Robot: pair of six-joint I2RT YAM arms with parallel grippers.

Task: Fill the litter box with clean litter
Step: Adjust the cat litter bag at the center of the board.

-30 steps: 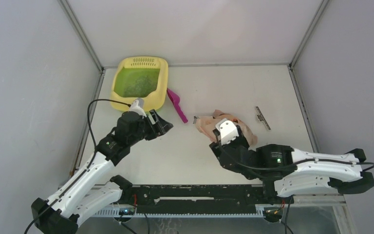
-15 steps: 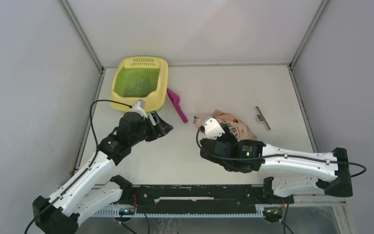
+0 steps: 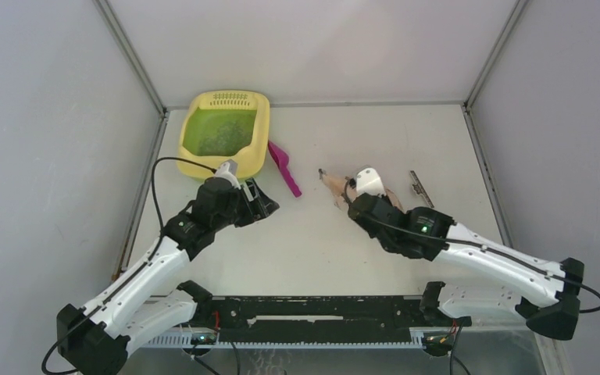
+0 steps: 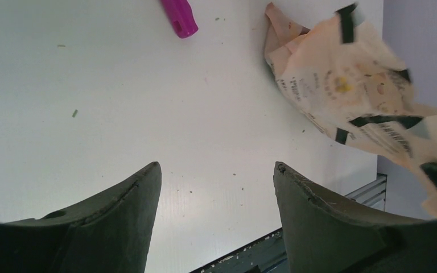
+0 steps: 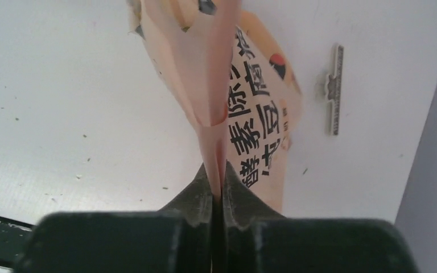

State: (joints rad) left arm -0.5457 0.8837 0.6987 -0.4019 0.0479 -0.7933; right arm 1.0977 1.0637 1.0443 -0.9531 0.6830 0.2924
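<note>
Now we pinch a fold of the peach bag [image 5: 250, 114] with our right gripper [image 5: 216, 176], its fingers pressed together on the thin plastic, right of centre on the white table [image 3: 375, 133]. Our left gripper [image 4: 217, 168] hangs spread and empty over bare table, near the handle end of the magenta scoop [image 3: 283, 166]. At the far left corner sits the litter box [image 3: 229, 100], apart from both grippers, with a speckled layer of clean litter [image 3: 220, 133] over its green floor.

white table [image 3: 375, 133] carries litter box [image 3: 261, 150], magenta scoop [image 3: 284, 167], grey strip [image 3: 420, 189].
</note>
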